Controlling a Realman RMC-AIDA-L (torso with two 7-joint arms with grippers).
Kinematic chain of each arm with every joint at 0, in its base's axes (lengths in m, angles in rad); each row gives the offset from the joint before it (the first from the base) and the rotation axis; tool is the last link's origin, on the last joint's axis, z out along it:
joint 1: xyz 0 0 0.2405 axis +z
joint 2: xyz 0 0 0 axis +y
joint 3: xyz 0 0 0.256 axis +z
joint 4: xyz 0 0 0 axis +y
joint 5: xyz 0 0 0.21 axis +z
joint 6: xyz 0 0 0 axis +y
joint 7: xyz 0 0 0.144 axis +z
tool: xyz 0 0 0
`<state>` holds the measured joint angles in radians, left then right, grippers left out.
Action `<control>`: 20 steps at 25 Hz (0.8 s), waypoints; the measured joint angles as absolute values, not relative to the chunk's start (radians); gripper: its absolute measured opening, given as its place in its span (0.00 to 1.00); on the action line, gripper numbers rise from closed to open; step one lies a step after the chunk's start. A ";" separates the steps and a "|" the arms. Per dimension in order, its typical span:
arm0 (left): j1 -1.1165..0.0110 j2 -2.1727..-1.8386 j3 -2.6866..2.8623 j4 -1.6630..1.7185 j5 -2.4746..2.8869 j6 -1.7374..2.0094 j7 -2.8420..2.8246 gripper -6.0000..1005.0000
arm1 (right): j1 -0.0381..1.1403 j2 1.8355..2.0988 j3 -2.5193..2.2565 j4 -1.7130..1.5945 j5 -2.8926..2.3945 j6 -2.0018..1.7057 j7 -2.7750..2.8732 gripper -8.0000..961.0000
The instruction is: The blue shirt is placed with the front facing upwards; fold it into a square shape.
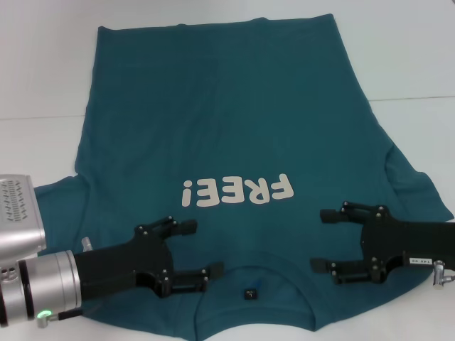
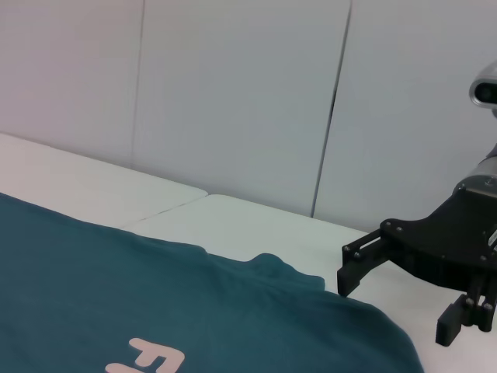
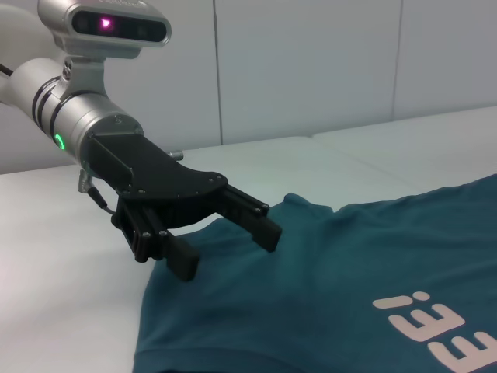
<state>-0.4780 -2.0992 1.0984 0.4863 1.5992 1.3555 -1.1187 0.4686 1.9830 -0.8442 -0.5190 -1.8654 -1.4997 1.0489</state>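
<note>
Teal-blue cotton, one big short-sleeved piece: the blue shirt (image 1: 227,135) lies flat on the white table (image 1: 43,64), front up, collar end nearest the robot and hem at the far side. White "FREE!" lettering (image 1: 237,190) runs across the chest, reading upside down from the head view. Small dark neck label (image 1: 250,292) sits just inside the collar. Fabric is mostly smooth, with light creases near the sleeves; both sleeves spread out sideways, the right one ending in a rumpled edge. Hem corners look square and flat.

Left gripper (image 1: 197,249) hovers over the shirt's shoulder area on the robot's left, just beside the collar, fingers (image 1: 186,226) spread wide apart with nothing between them. Right wrist view shows it held above the cloth near the shirt's edge, holding nothing.

Right gripper (image 1: 323,239) sits mirrored over the opposite shoulder, near the collar's other side, fingers (image 1: 334,214) also wide open and empty. Left wrist view shows it (image 2: 400,299) above the table and shirt edge, not gripping the fabric.

Table surface is split by a seam (image 1: 412,99) running across under the shirt.
</note>
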 joint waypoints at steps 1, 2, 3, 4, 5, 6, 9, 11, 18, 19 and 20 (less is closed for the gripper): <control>-0.477 -2.100 1.098 0.486 1.599 1.358 -1.118 0.93 | 0.467 1.985 -0.846 -0.519 -1.866 -1.500 1.049 0.96; -0.475 -2.101 1.098 0.486 1.599 1.362 -1.117 0.93 | 0.466 1.986 -0.847 -0.519 -1.867 -1.499 1.049 0.96; -0.475 -2.101 1.098 0.486 1.599 1.367 -1.117 0.93 | 0.465 1.988 -0.848 -0.519 -1.868 -1.498 1.049 0.96; -0.474 -2.101 1.098 0.486 1.600 1.369 -1.117 0.93 | 0.463 1.989 -0.849 -0.518 -1.868 -1.498 1.049 0.96; -0.473 -2.101 1.098 0.486 1.600 1.372 -1.117 0.93 | 0.462 1.991 -0.849 -0.518 -1.868 -1.498 1.049 0.96; -0.473 -2.101 1.098 0.486 1.600 1.374 -1.118 0.93 | 0.462 1.992 -0.849 -0.518 -1.868 -1.498 1.047 0.96; -0.472 -2.099 1.095 0.486 1.600 1.374 -1.120 0.93 | 0.459 1.994 -0.844 -0.518 -1.869 -1.498 1.045 0.96; -0.472 -2.099 1.091 0.487 1.600 1.374 -1.120 0.93 | 0.456 1.996 -0.837 -0.518 -1.868 -1.498 1.047 0.96; -0.435 -2.106 0.906 0.559 1.594 1.360 -1.274 0.93 | 0.446 2.006 -0.773 -0.521 -1.864 -1.501 1.072 0.96; -0.430 -2.102 0.867 0.578 1.598 1.347 -1.356 0.93 | 0.445 2.006 -0.762 -0.525 -1.864 -1.505 1.083 0.96; -0.425 -2.096 0.841 0.594 1.603 1.336 -1.435 0.93 | 0.444 2.006 -0.754 -0.527 -1.864 -1.507 1.091 0.96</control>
<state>-0.4250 -2.0964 0.8406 0.5937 1.6031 1.3359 -1.4353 0.4440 2.0060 -0.7536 -0.5271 -1.8639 -1.5069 1.0912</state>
